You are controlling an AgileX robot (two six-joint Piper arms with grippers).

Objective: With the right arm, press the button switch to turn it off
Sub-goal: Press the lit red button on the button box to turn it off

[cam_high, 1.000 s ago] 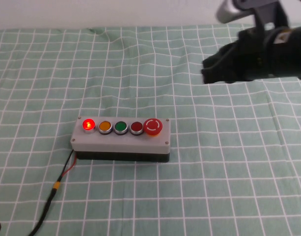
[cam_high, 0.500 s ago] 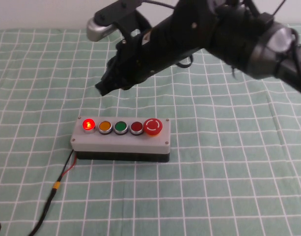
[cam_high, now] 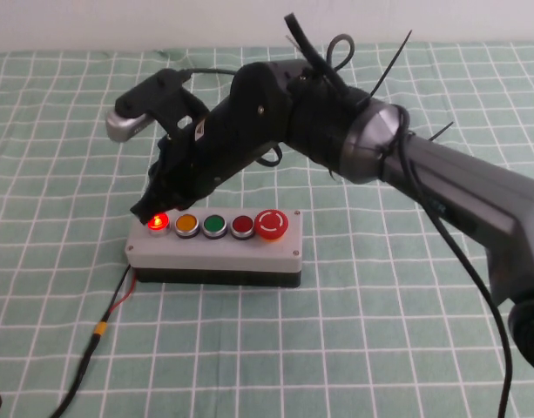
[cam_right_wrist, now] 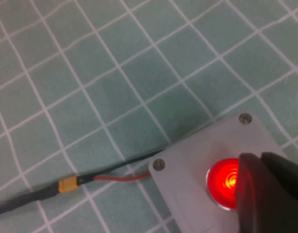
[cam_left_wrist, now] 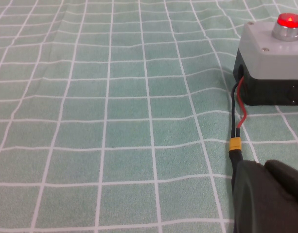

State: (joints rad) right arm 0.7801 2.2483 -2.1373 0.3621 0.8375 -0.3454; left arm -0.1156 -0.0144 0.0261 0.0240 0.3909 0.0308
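From the high view, I see the grey button box [cam_high: 214, 248] lying near the middle of the green checked cloth [cam_high: 380, 331]. It carries a row of five buttons, and the lit red button [cam_high: 156, 221] is at its left end. The right gripper [cam_high: 149, 207] reaches across from the right. Its tip is just over that lit button, with the jaws drawn together to a narrow point and holding nothing. I cannot tell whether it touches the cap. A cable [cam_high: 101, 335] trails from the box's left end toward the robot.

In the left wrist view, the left gripper [cam_left_wrist: 268, 196] sits low over the cloth beside the cable [cam_left_wrist: 235, 145], near the box's left end. I cannot tell whether it is wide or closed.

In the right wrist view, the right gripper [cam_right_wrist: 270, 194] covers part of the glowing button [cam_right_wrist: 225, 182].
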